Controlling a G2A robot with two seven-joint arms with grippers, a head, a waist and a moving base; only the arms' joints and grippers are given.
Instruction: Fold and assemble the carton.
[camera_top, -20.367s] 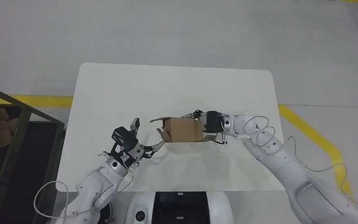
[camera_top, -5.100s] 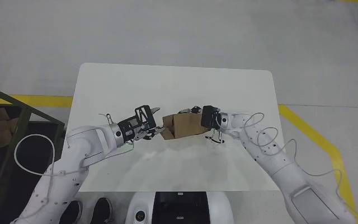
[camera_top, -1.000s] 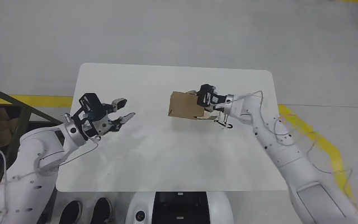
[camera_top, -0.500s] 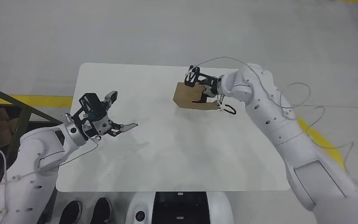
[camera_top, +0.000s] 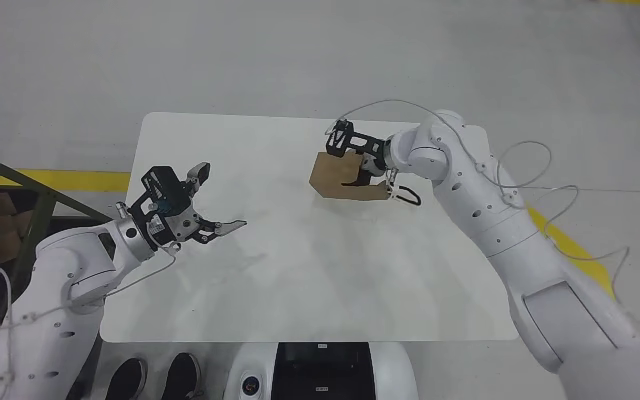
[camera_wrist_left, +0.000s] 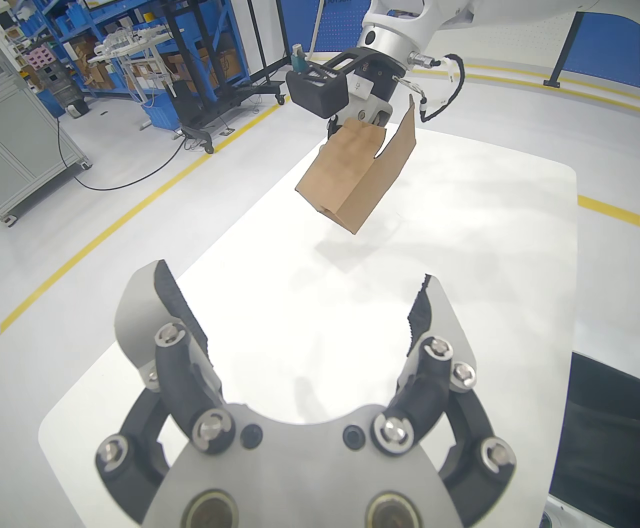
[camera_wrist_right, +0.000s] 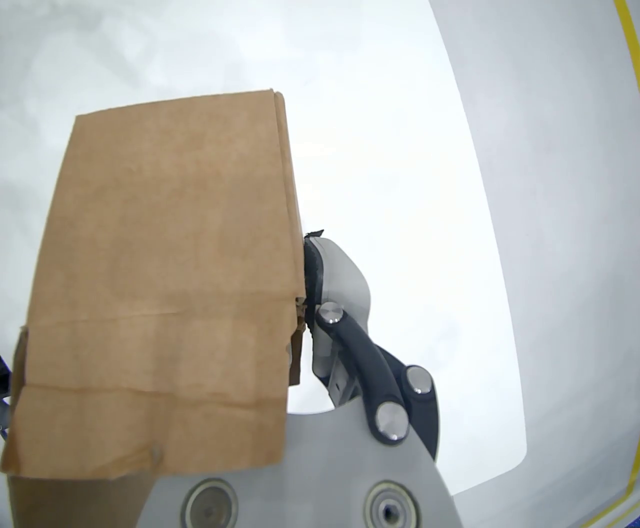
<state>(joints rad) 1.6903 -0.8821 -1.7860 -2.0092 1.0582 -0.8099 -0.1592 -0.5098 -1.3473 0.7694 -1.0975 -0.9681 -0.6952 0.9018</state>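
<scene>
I have the right gripper (camera_top: 353, 166) pinching one wall of the carton (camera_top: 343, 178) above the table's (camera_top: 300, 300) far side, left gripper (camera_wrist_left: 295, 295) spread wide; the board looks light and bendy, so I'd grip beside creases

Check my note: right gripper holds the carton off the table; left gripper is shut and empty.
One error: the left gripper is open, not shut; the left wrist view shows it. It is empty, and the right gripper holds the carton off the table.
</scene>
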